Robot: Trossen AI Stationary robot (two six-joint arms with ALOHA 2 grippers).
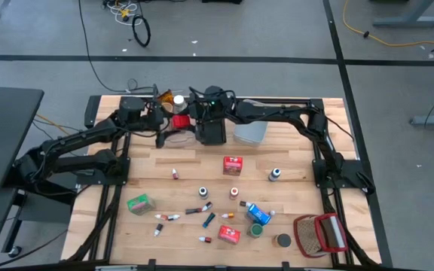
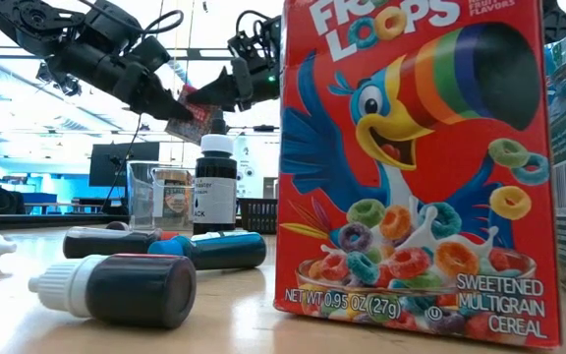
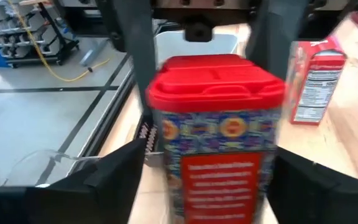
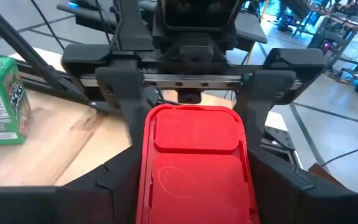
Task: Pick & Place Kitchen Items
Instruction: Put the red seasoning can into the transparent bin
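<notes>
Red-lidded container [image 3: 213,149] between both tools' parted fingers, aloft.

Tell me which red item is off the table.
The red-lidded container, held in the air by the right gripper. The mid-table red box and the front-edge red box sit on the wood.

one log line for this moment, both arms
phase: handover in air | item: red-lidded container | left gripper: jaws either side of it | right gripper: jaws around lid end | place: table's far edge by bins
</notes>
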